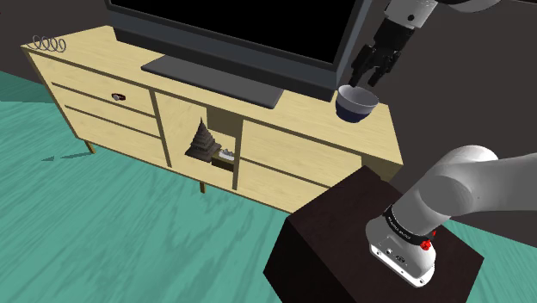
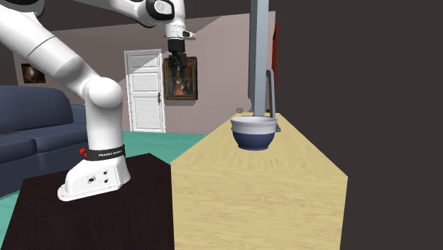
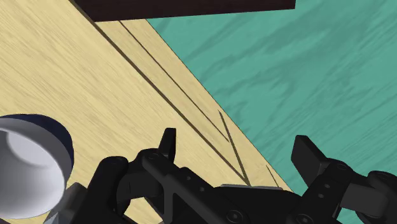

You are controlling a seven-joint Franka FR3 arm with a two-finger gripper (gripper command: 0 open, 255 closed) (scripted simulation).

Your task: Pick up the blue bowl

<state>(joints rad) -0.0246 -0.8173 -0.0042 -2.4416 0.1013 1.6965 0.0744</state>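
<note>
The bowl (image 1: 357,102) is dark blue outside with a pale rim and a white inside. It stands upright on the light wooden cabinet (image 1: 103,52), near the end closest to the stand. My black gripper (image 1: 372,67) hangs high above the cabinet's front edge, off to one side of the bowl, and is open. In the second exterior view the bowl (image 2: 253,133) sits on the cabinet top (image 2: 248,192) while the gripper (image 2: 177,71) is higher up. In the wrist view the gripper (image 3: 238,149) has its fingers apart with nothing between them, and the bowl (image 3: 28,162) lies off to one side.
A large black TV (image 1: 241,26) on a dark base (image 1: 211,79) takes up the cabinet's back, close behind the bowl. The dark stand box (image 1: 344,241) sits in front of the cabinet's end. The floor (image 1: 103,224) is teal. A blue sofa (image 2: 35,128) stands beyond the stand.
</note>
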